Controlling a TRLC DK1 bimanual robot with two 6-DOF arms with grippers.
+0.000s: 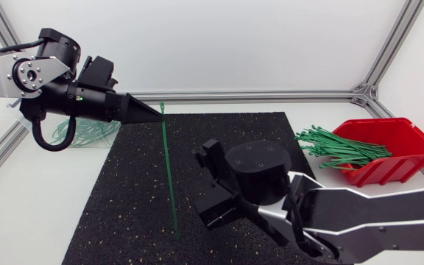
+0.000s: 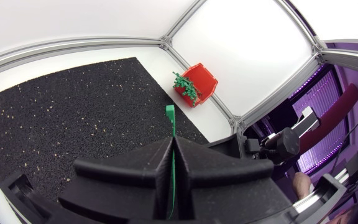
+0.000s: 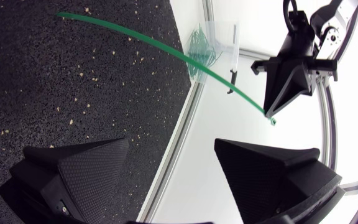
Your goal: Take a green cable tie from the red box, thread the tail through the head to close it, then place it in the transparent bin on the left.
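Thin green plastic cable tie (image 1: 169, 177): seemingly light, springy, slick; your left tool (image 1: 157, 110) clamped its head end, tail over the black speckled mat (image 1: 124, 206), your right tool (image 1: 208, 188) gaped empty; likely best taken near the tail.

The cable tie (image 1: 169, 177), pinched by the left tool (image 1: 158, 110) at upper left of the frame, runs down the middle across the black mat (image 1: 116, 199). Left of it the mat lies bare; just right of it the wide-spread right tool (image 1: 202, 188) blocks the lower centre.
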